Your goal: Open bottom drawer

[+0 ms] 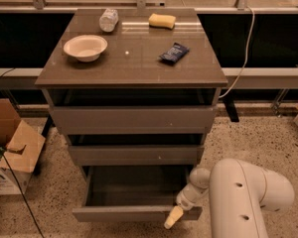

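Observation:
The bottom drawer [134, 213] of the grey-brown cabinet [134, 68] stands pulled out, and its dark grey inside [136, 185] shows. Its plain flat front is near the lower edge of the camera view. My gripper [172, 217] is at the right end of that front, with a cream fingertip [171, 218] hanging over the front's top edge. The white arm [243, 197] reaches in from the lower right. The middle drawer [134, 155] and the top drawer [131, 120] sit above, less far out.
On the cabinet top lie a white bowl [85, 47], a crumpled plastic bottle [108, 20], a yellow sponge [162, 20] and a dark blue packet [174, 52]. An open cardboard box [10, 148] stands on the floor at the left. A cable [243, 58] hangs at the right.

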Robot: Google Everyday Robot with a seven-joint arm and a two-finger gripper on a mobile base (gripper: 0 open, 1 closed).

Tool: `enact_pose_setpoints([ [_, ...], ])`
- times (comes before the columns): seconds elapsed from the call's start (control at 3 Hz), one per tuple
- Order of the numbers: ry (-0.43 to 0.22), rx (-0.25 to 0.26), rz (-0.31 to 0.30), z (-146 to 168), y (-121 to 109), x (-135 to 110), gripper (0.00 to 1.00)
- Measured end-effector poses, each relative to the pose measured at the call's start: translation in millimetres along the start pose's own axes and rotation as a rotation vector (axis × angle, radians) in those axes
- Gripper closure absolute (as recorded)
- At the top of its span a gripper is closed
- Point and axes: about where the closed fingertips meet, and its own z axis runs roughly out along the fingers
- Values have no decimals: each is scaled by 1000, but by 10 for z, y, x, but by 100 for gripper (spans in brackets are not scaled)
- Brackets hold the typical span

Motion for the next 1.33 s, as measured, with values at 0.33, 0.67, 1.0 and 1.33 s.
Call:
enact_pose_setpoints([
  [0.33,48,-50,21,114,263,234,0],
  [0.67,48,-50,21,113,264,234,0],
  [1.0,38,-102,73,176,557,406,0],
  [1.33,44,-113,76,204,613,452,0],
])
